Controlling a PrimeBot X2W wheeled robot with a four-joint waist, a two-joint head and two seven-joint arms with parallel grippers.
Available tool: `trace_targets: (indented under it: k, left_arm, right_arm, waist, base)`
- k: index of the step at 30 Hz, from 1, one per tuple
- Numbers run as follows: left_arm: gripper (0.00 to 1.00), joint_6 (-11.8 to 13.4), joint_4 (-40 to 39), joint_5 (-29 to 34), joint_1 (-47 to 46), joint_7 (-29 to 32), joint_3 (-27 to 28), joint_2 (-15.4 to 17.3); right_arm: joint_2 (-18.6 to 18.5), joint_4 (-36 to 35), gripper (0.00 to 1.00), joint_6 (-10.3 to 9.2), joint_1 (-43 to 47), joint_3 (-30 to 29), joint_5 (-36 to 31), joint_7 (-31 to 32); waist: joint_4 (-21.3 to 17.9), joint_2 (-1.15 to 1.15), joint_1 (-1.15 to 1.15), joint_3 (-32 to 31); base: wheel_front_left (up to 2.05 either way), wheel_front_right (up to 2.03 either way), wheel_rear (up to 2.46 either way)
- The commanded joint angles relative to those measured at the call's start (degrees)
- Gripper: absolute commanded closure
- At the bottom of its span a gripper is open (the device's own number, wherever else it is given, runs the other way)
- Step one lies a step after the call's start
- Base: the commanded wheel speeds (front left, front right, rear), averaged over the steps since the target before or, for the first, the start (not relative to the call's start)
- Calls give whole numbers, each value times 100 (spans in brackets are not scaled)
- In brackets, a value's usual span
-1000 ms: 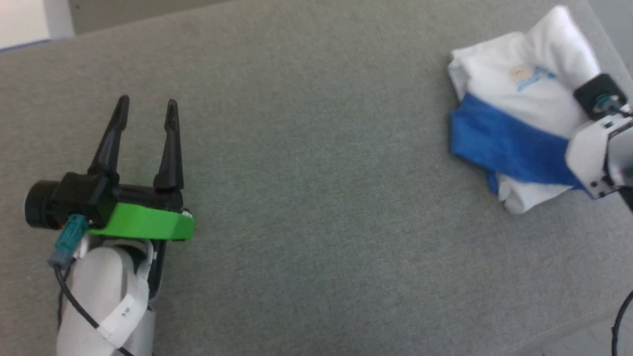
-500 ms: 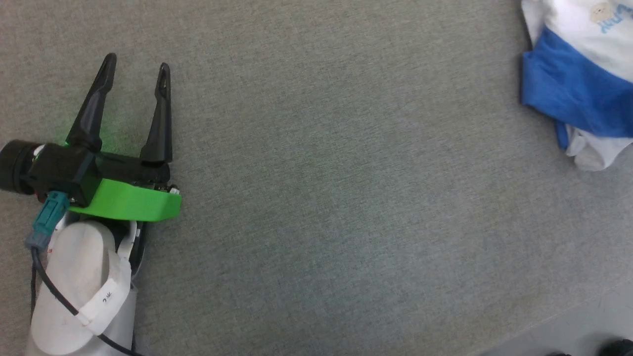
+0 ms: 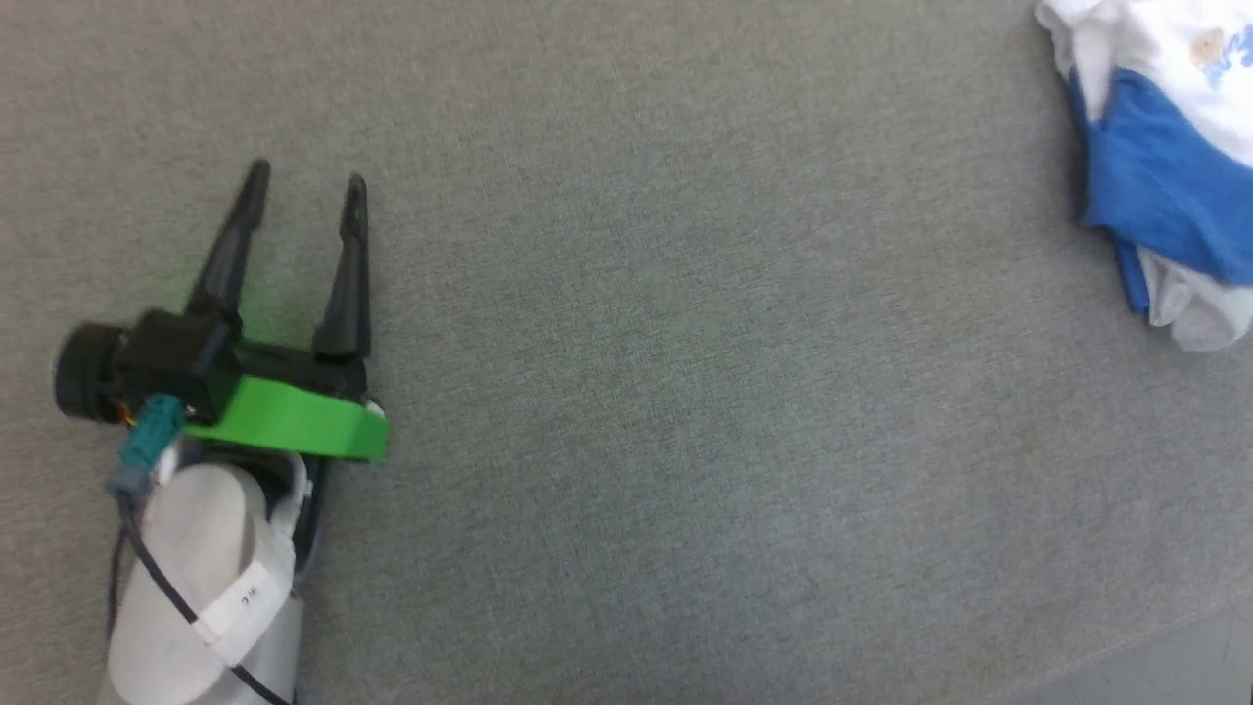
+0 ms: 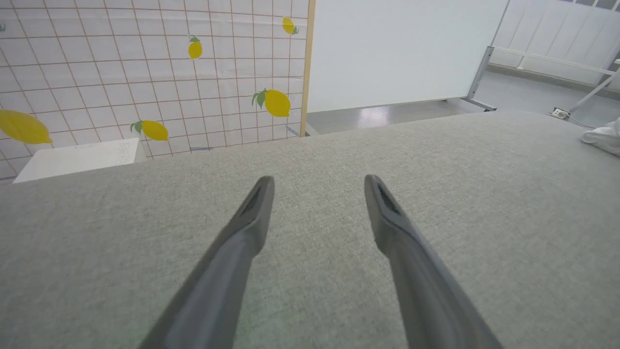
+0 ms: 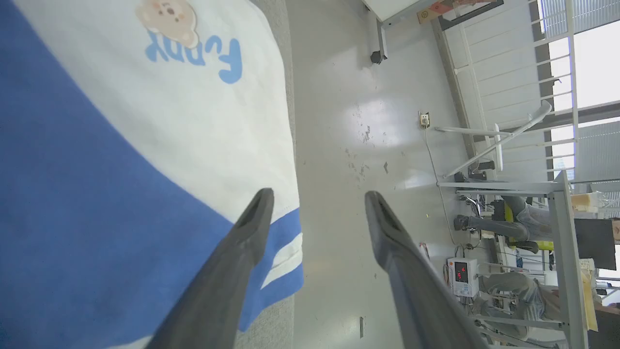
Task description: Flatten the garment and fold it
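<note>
The garment (image 3: 1165, 166), white with a blue sleeve band, lies bunched at the far right of the grey table in the head view. The left wrist view catches a white bit of the garment (image 4: 603, 138) at its right edge. In the right wrist view the garment (image 5: 121, 145) shows a bear print and blue lettering. My right gripper (image 5: 318, 195) is open just above the garment's edge; one finger overlaps the cloth and nothing sits between the fingers. My left gripper (image 3: 305, 181) hovers open over bare table at the left, the left gripper (image 4: 318, 182) holding nothing.
The grey fabric-covered table (image 3: 685, 392) ends at the lower right, where floor (image 3: 1184, 666) shows. Beyond the table stand a lemon-patterned partition (image 4: 145, 72) and a white board (image 4: 397, 48). A person (image 5: 508, 223) sits at a desk off the garment's side.
The head camera has shifted, so the garment now sits at the picture's right edge. The right wrist that rested on the garment has left the head view. The right gripper has opened and the cloth looks looser.
</note>
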Motion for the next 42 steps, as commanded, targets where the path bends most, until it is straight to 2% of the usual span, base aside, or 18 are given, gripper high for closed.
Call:
trace_targets:
  k: [1,7,13,20,28,36,42]
  left_arm:
    - [0,20,131,-66,185,-35,-20,-72]
    - [0,46,492,-156,598,-67,-102,-371]
    - [0,138,557,-195,1045,-70,0,-600]
    - [0,150,679,-283,1234,-71,24,-773]
    - [0,138,893,-315,1275,-72,-43,-875]
    - [0,158,1045,-230,1278,-72,-116,-935]
    - [0,161,1036,-217,1383,-72,-150,-973]
  right_arm:
    - [55,13,0,-11,150,-12,-7,-40]
    - [346,-291,0,-11,686,-396,511,-384]
    - [758,-1173,0,-11,1436,-466,1435,-973]
    - [1283,-2461,0,-11,2375,-318,2236,-1398]
    - [1961,-3438,0,-11,3215,-99,2487,-1552]
    - [2248,-3472,0,-11,3690,3,2507,-1710]
    - [2400,-3364,0,-11,4065,-12,2458,-1793]
  waist:
    - [117,0,0,-611]
    - [375,0,0,-1615]
    - [718,0,0,-2351]
    - [1239,0,0,-2707]
    - [1802,0,0,-2936]
    - [2229,0,0,-3029]
    - [2388,0,0,-3104]
  base:
    - [0,0,0]
    - [0,0,0]
    - [0,0,0]
    - [0,0,0]
    - [0,0,0]
    - [0,0,0]
    - [0,0,0]
